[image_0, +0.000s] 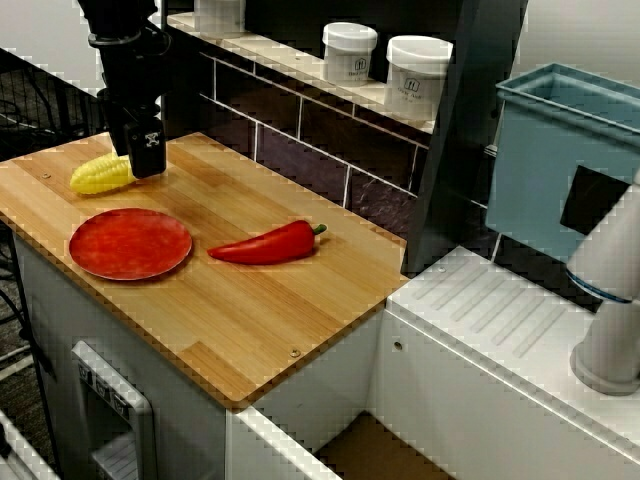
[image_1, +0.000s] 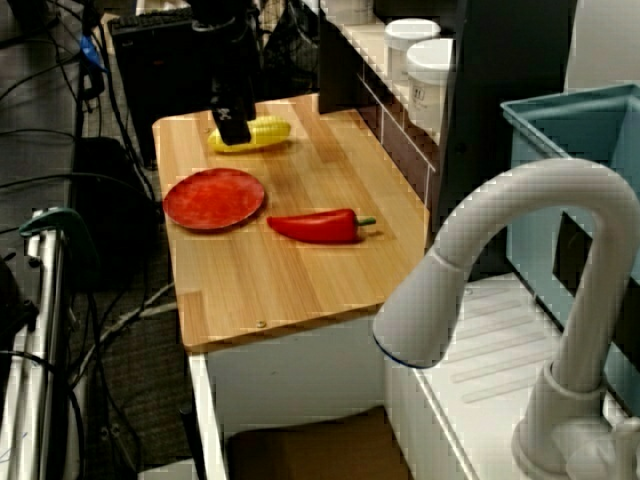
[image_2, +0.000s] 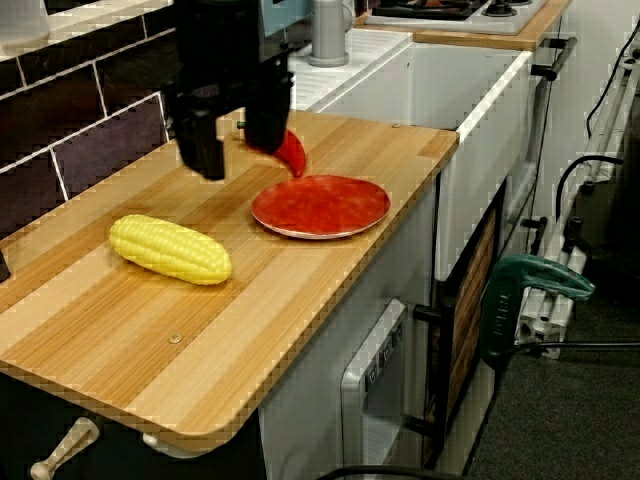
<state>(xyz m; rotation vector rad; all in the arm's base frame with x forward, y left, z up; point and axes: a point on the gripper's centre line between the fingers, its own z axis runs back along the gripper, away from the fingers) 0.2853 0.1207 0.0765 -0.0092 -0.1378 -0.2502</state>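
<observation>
My black gripper (image_2: 235, 150) hangs over the far end of the wooden counter (image_0: 250, 310), open, with nothing between its two fingers (image_2: 200, 150). A yellow corn cob (image_2: 170, 250) lies flat on the wood just beside and below it. In the view from the front the gripper (image_0: 147, 158) covers the corn's (image_0: 100, 175) right end. Whether they touch I cannot tell. A red plate (image_0: 130, 243) sits near the front edge, close to the corn. A red pepper (image_0: 265, 244) lies to the right of the plate, partly hidden behind the gripper in the view from the counter's end.
A dark tiled wall (image_0: 300, 140) runs along the back, with a shelf holding white jars (image_0: 417, 75). To the right are a white drainboard (image_0: 500, 310), a white faucet (image_1: 520, 300) and a blue bin (image_0: 560, 160).
</observation>
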